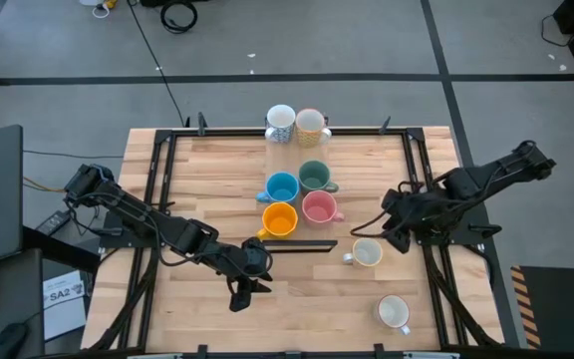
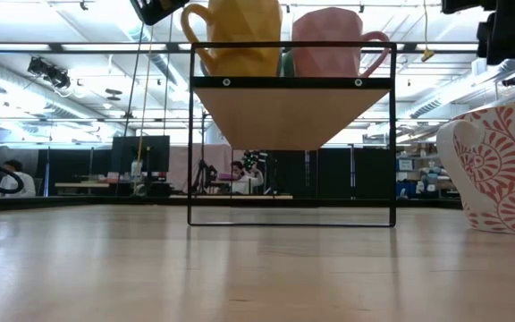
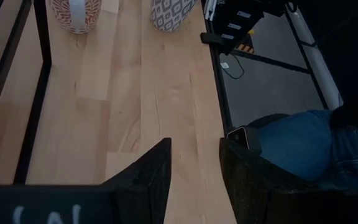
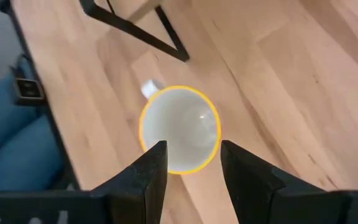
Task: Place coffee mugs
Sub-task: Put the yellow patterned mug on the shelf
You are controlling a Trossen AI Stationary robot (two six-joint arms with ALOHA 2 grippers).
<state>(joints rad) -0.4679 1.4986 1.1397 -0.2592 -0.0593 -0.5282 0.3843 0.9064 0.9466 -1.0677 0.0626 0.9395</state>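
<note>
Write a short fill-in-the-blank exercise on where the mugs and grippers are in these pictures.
1. Four mugs stand on the rack: blue, green, pink and ____.
2. The right gripper hovers over a mug with a ____ rim.
3. At the table's far edge stand ____ mugs.
4. The left gripper holds ____.

Missing words: orange; yellow; two; nothing

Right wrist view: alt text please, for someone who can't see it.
Looking down past the right gripper, its two dark fingers open and hovering over a white mug with a yellow rim that stands upright and empty on the wooden table. A black metal frame crosses the tabletop beyond the mug.
</note>
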